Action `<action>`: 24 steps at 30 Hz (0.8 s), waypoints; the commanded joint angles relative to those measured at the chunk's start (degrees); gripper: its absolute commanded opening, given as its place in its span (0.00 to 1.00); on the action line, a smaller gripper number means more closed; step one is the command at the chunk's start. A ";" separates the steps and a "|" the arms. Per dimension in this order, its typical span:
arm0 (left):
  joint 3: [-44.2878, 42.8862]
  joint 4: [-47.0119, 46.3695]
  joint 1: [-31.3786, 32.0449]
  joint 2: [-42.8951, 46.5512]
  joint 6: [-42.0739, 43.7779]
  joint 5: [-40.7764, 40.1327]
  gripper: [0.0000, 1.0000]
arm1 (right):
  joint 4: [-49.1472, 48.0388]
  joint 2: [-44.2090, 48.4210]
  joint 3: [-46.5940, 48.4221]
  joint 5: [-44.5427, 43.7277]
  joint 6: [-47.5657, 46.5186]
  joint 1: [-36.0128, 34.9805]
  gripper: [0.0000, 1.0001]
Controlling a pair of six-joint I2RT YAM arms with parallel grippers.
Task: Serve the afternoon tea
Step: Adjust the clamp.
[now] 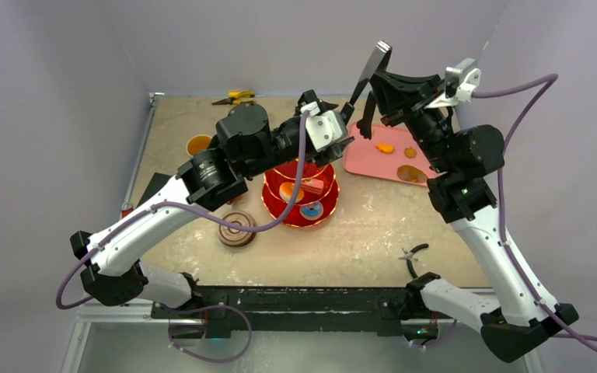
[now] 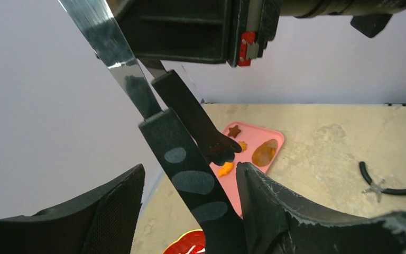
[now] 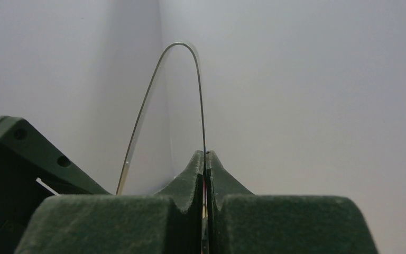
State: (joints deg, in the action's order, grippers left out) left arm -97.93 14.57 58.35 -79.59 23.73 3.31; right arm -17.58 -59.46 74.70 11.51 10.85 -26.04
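The red three-tier stand (image 1: 303, 203) stands mid-table with pastries on its tiers; its edge (image 2: 187, 244) shows low in the left wrist view. My right gripper (image 1: 381, 81) (image 3: 205, 153) is shut on one thin metal arm of the black tongs (image 1: 373, 66) (image 3: 203, 114), held up above the pink tray (image 1: 357, 159). My left gripper (image 1: 351, 116) (image 2: 190, 166) is open, its fingers (image 2: 264, 201) either side of the tongs' black arm (image 2: 190, 180). More pastries (image 1: 385, 148) (image 2: 264, 152) lie on the tray. The white mug of tea (image 1: 199, 144) and the brown cup on its saucer (image 1: 237, 229) sit left of the stand.
Black pliers (image 1: 413, 256) (image 2: 383, 186) lie near the front right of the table. Yellow-handled pliers (image 1: 237, 97) lie at the back edge. Walls close the table in at the back and on both sides. My left arm reaches across above the stand.
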 commanded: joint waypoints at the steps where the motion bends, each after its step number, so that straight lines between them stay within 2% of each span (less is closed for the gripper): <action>1: -2.57 4.72 -0.42 1.72 -4.82 4.04 0.62 | -5.20 2.42 0.05 1.42 -2.72 -0.30 0.00; 10: -2.16 3.91 -1.65 2.40 -10.93 0.52 0.60 | -7.18 3.84 -1.38 -0.37 -5.05 -0.32 0.00; 16: -3.82 2.86 -1.73 1.35 -11.35 -0.47 0.55 | -7.03 2.94 -1.44 -0.01 -5.67 -0.30 0.00; 24: -3.61 2.45 -1.74 0.28 -9.11 -0.04 0.40 | -7.37 1.94 -1.22 0.60 -5.43 -0.41 0.00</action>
State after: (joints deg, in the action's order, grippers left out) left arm -99.68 19.25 57.01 -78.96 14.09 3.84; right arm -21.93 -57.41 73.47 11.57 6.15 -26.22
